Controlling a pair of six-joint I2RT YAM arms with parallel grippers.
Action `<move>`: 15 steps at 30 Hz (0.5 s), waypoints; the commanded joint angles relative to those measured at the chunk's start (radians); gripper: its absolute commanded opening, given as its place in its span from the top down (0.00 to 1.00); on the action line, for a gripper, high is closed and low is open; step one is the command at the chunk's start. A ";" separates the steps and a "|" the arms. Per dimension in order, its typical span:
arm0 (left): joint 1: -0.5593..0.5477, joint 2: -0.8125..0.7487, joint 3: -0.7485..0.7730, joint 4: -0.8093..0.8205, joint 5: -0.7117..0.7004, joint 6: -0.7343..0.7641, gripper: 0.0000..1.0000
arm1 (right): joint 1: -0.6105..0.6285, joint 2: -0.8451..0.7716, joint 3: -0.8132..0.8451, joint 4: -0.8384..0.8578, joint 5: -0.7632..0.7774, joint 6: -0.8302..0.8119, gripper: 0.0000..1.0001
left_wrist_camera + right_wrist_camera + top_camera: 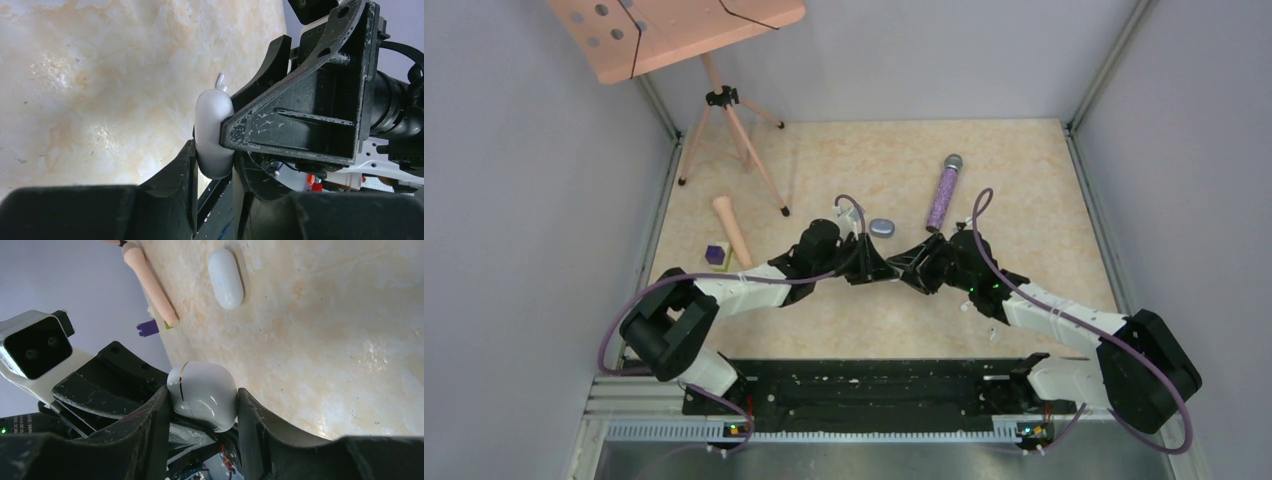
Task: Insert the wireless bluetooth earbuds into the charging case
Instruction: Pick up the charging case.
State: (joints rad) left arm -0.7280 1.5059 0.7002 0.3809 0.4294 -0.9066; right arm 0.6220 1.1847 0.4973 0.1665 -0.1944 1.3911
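Right tool grips charging case over marbled beige table, grey walls

Marbled beige tabletop, grey walls on its left, far and right sides, peach tripod stand at its far-left corner, even light.

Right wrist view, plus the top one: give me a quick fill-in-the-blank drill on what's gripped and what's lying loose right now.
The right gripper holds between its fingers a case whose colour is ____.
In the same view, a second white case lies loose on the ____.
In the top view, the long glitter microphone is ____ in colour.
Missing words: white; table; purple.
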 commanded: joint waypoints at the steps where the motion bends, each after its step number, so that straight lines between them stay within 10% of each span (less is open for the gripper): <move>1: 0.006 0.014 0.042 0.048 -0.009 -0.012 0.88 | 0.021 -0.018 0.005 0.035 -0.023 -0.011 0.69; 7: 0.010 0.000 0.072 -0.042 0.074 0.089 1.00 | 0.006 -0.095 0.021 -0.036 0.006 -0.106 0.21; 15: 0.038 -0.050 0.061 0.012 0.353 0.190 1.00 | -0.168 -0.300 -0.106 0.086 -0.159 -0.251 0.22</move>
State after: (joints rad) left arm -0.7040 1.5055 0.7334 0.3122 0.5999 -0.7731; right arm 0.5030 0.9428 0.4587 0.1169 -0.2344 1.2442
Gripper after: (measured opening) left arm 0.290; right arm 0.799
